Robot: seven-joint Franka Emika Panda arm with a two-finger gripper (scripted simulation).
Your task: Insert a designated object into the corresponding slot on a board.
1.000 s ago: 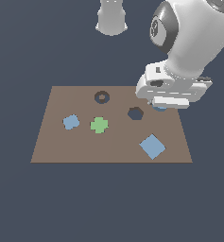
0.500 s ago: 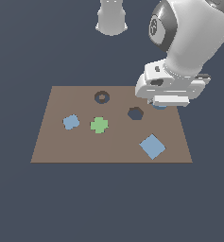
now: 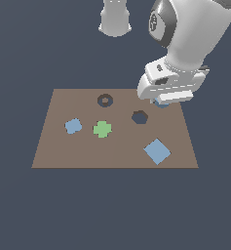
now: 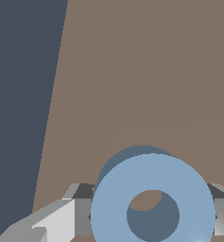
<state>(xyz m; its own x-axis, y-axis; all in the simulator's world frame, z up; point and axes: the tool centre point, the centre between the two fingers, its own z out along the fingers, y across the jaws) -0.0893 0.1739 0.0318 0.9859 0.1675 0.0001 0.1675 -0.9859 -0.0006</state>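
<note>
The light blue ring (image 3: 161,103) shows just under the white hand at the board's far corner on the exterior view's right. My gripper (image 3: 161,101) is shut on it, a grey finger (image 4: 81,211) pressed against each side. The wrist view shows the ring (image 4: 112,198) large, with its round hole facing the camera and the brown board (image 4: 132,71) beneath. The slot (image 3: 105,100), a dark ring recess with a brown peg, lies at the board's far edge, well toward the exterior view's left of the gripper. The board (image 3: 117,154) lies flat.
A dark hexagonal hole (image 3: 140,117) sits between the gripper and the slot. A green cross (image 3: 102,129) and a blue rounded blob (image 3: 73,126) lie on the board's left half, and a blue square block (image 3: 157,151) near its front right. A white robot base (image 3: 115,17) stands behind the board.
The hand and the ring have risen slightly and drifted a little toward the exterior view's left. Nothing else on the board has moved.
</note>
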